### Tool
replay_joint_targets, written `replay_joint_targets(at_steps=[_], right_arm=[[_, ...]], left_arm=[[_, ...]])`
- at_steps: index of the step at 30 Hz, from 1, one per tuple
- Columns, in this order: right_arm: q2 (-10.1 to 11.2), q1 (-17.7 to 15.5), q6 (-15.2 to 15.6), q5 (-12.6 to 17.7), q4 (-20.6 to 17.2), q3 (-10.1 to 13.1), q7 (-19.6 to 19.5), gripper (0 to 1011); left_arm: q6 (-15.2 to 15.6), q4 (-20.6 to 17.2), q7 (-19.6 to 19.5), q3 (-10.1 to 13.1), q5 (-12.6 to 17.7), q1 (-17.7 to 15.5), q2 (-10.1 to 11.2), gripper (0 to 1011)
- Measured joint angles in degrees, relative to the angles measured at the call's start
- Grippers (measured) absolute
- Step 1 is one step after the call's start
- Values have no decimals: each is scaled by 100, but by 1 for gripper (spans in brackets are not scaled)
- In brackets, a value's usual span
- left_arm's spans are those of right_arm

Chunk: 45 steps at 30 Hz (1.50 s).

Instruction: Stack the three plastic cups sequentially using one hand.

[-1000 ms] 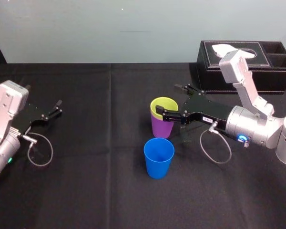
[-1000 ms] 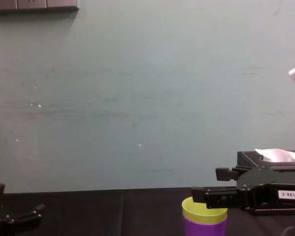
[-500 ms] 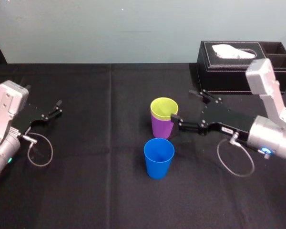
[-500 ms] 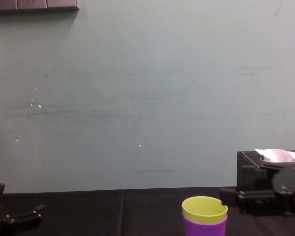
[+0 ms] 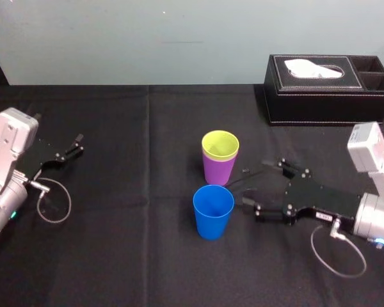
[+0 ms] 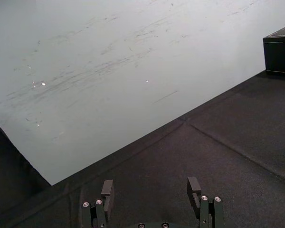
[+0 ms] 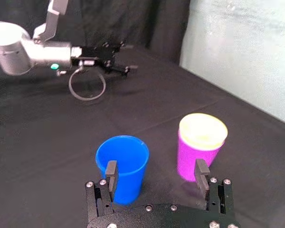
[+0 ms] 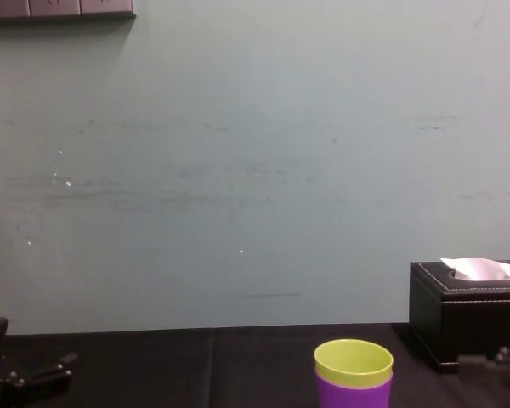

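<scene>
Head view: right tool [image 5: 244, 187] withdrew, now beside blue cup [image 5: 213, 212].

No text is readable. A small white label [image 5: 324, 217] stands on the right gripper [image 5: 244, 187], at lower right of the head view; its characters are too small.

The right black gripper with thin parallel fingers [image 5: 245, 187] lies low and almost level, pointing toward the robot's left side, and its two fingers stand wide apart. Directly behind it sits the silver-grey wrist [image 5: 377, 220], and a white forearm link [image 5: 370, 147] rises just above that wrist. The left black gripper [image 5: 75, 146] is well apart on the other side, its fingers also spread, with its own silver wrist [image 5: 1, 203] behind it.
</scene>
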Motion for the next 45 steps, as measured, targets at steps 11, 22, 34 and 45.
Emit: replay_joint_targets(at_steps=[11,22,34,45], right_arm=[[-34,-80,-30,-114,144,-174,109,1004],[-154,35,12,-209,269,-372,198,1004],[-331,254,99,-304,448,-583,250,1004],[-556,543,198,-395,679,-787,265,1004]], left_arm=[[0,0,0,0,0,0,0,1011],[0,0,0,0,0,0,0,1011],[0,0,0,0,0,0,0,1011],[0,0,0,0,0,0,0,1011]])
